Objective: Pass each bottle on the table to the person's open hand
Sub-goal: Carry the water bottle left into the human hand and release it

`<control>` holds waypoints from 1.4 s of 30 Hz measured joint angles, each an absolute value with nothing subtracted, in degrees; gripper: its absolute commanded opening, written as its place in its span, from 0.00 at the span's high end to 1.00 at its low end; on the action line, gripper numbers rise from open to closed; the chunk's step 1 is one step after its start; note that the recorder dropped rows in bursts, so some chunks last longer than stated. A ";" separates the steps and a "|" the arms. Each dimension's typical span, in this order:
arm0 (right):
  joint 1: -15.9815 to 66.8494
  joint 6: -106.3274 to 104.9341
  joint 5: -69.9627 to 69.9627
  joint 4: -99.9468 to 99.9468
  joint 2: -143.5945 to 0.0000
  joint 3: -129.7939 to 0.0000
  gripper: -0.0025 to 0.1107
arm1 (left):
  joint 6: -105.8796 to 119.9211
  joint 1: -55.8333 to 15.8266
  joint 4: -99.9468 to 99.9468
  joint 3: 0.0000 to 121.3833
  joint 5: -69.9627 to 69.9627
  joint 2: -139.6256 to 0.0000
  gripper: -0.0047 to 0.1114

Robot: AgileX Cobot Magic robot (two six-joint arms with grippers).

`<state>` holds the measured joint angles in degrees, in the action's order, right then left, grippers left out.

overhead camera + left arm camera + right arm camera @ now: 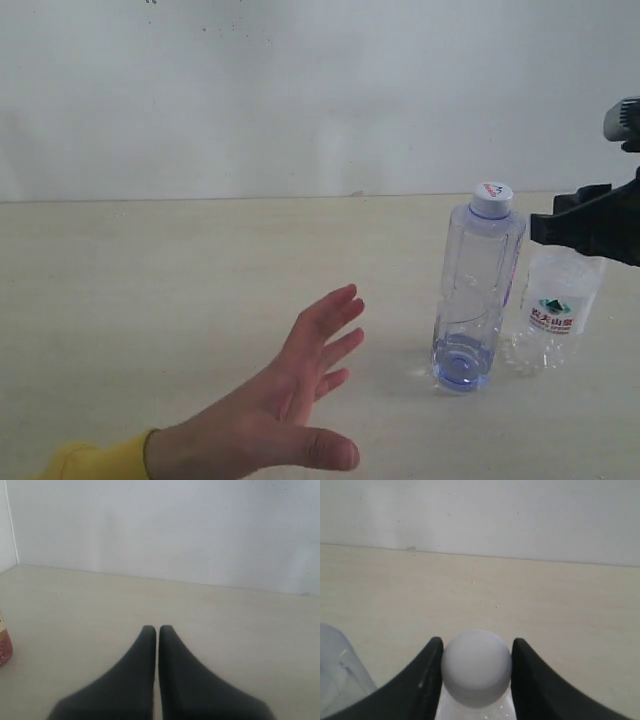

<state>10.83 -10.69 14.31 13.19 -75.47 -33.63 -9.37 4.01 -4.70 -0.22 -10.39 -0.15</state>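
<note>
The tall clear bluish bottle [478,290] with a white cap stands upright on the table [150,280]. Just right of it stands the smaller crinkled bottle [555,320] with the red-green label. My right gripper [562,222] is at that bottle's top, and in the right wrist view its white cap [476,670] sits pinched between the two fingers of the gripper [476,647]. The tall bottle's side [340,680] shows blurred beside it. My left gripper [158,628] is shut on nothing, well above the table. The tea bottle's red base [4,650] shows at that frame's edge.
A person's open hand [290,400], in a yellow sleeve [100,462], is held out at the front of the table, left of the tall bottle. A white wall [300,90] rises behind the table's far edge.
</note>
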 measured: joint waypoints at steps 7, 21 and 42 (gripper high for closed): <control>10.83 -21.86 1.85 24.08 -63.74 -33.63 0.98 | -9.37 4.01 -4.70 -0.22 -10.39 -0.15 0.92; 10.95 1.21 -27.35 1.79 -40.28 -33.63 0.98 | -9.37 4.01 -4.70 -0.22 -10.39 -0.15 0.92; 41.77 -21.70 -6.49 30.39 -57.05 -33.63 0.98 | -9.37 4.01 -4.70 -0.22 -10.39 -0.15 0.92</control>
<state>41.77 -21.70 -6.49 30.39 -57.05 -33.63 -9.37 4.01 -4.70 -0.22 -10.39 -0.15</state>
